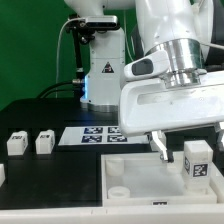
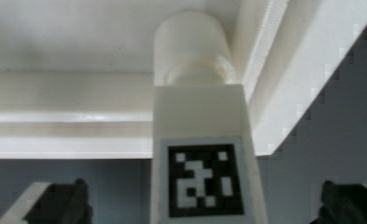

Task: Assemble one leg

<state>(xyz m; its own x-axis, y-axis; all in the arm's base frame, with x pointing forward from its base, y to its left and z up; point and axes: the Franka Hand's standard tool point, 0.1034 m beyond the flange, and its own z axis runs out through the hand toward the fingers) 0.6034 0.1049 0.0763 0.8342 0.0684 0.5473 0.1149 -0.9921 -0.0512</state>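
Note:
A leg (image 2: pixel 201 120), a white block with a black-and-white tag, stands between my gripper's (image 2: pixel 201 205) two dark fingertips (image 2: pixel 55 205). There is a clear gap on each side, so the gripper is open. The leg's rounded end points at the corner of the large white tray-like piece (image 2: pixel 73 110). In the exterior view the same leg (image 1: pixel 196 160) stands on that piece (image 1: pixel 130 180) at the exterior view's right, under my gripper (image 1: pixel 188 150). Two more legs (image 1: pixel 16 143) (image 1: pixel 44 143) lie on the black table at the exterior view's left.
The marker board (image 1: pixel 95 135) lies on the table behind the tray-like piece. Another white part (image 1: pixel 2 175) shows at the exterior view's left edge. The robot base and a cable stand at the back.

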